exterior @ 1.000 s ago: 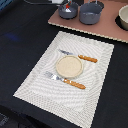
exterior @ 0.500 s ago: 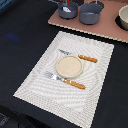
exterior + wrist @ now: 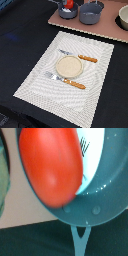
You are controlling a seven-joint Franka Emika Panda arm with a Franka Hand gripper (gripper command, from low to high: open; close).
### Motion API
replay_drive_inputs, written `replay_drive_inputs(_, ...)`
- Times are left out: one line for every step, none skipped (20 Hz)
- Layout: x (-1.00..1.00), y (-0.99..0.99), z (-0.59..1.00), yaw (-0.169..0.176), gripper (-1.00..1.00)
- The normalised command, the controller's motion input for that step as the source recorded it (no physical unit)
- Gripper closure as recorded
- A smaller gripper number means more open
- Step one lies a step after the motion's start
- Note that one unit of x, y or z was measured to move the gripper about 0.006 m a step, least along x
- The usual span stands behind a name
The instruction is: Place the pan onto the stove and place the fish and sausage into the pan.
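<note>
A: Where's the pan (image 3: 102, 188)?

B: On the stove (image 3: 107, 30), at the far edge toward the exterior view's left, beside the larger grey pot (image 3: 91, 12); in the wrist view the sausage (image 3: 50, 168) covers the left part of its bowl, with the white fish (image 3: 90, 158) lying beneath it.

A: And the pincer?

B: Cannot tell; its fingers aren't visible in either view.

A: Nearer the camera?

B: A striped placemat (image 3: 35, 82) carrying a round plate (image 3: 69, 65), knife (image 3: 80, 57) and fork (image 3: 66, 80).

We found the pan (image 3: 67, 11) on the stove (image 3: 107, 27), left of the pot (image 3: 91, 12) in the exterior view, with the sausage (image 3: 50, 165) and fish (image 3: 92, 153) inside it.
</note>
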Motion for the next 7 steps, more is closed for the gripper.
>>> replay_drive_inputs(0.00,0.25,1.00,-0.107,-1.00)
replay_drive_inputs(0.00,0.23,0.76,-0.108,-1.00)
replay_drive_inputs(0.14,0.26,0.46,-0.114,-1.00)
replay_drive_inputs(0.15,0.17,0.22,-0.093,-1.00)
replay_drive_inputs(0.13,0.00,0.00,-0.052,-1.00)
replay_drive_inputs(0.01,0.00,0.00,-0.016,-1.00)
replay_drive_inputs(0.03,0.00,0.00,-0.002,-1.00)
